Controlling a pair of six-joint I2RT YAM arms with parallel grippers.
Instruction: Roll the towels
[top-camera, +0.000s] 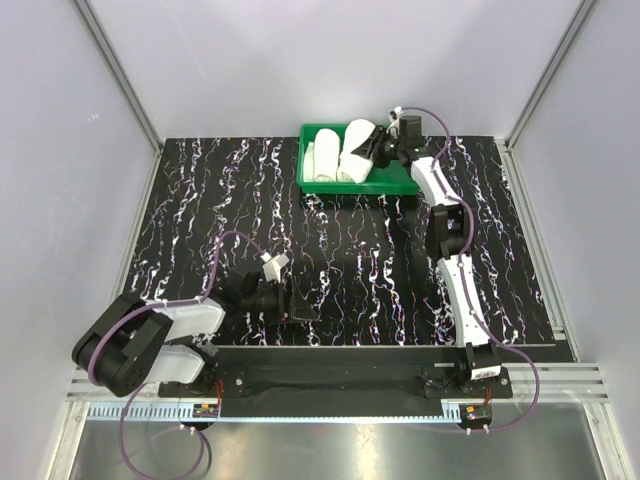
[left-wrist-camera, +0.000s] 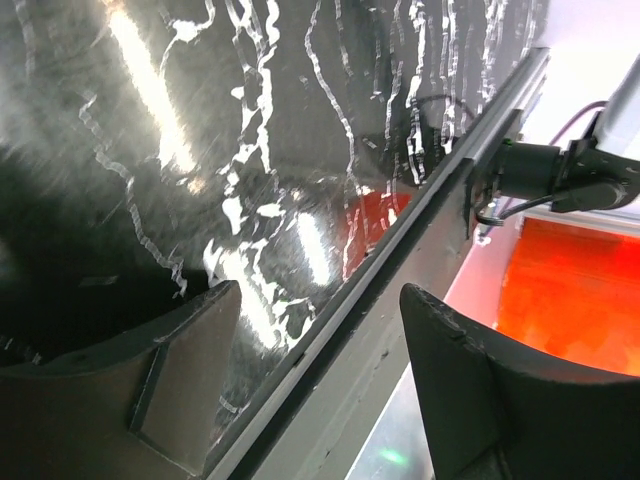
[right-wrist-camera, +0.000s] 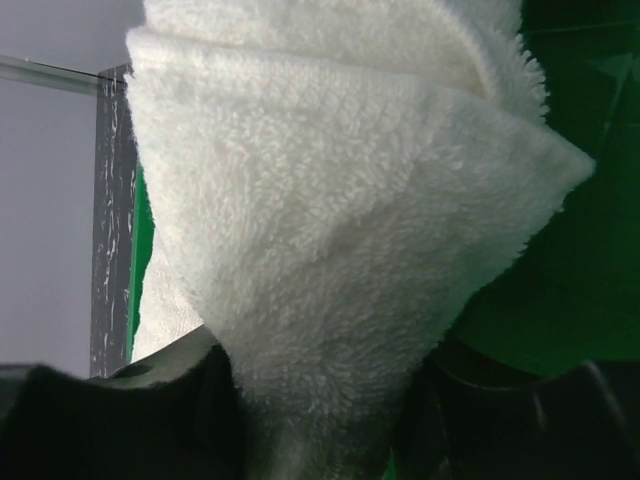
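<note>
Three towels lie in the green tray (top-camera: 345, 186) at the far side of the bench (top-camera: 250, 200). The slimmer roll (top-camera: 323, 160) is in the middle and the thicker roll (top-camera: 356, 152) is touching it on the right. The right pincer (top-camera: 374, 150) reaches in over the tray's right end and is opening around the thicker roll. In the wrist view, terry pile bulges up between its fingers (right-wrist-camera: 110, 420).

The left pincer (top-camera: 290, 300) hangs low over the near bench, spread wide and holding nothing.

The risk appears to lie in the release. A loose outer flap shows near the grip, so the roll could spring open once the squeeze ends. Terry loops might also snag a finger and drag the roll up over the tray wall, or shove the slimmer roll aside.
</note>
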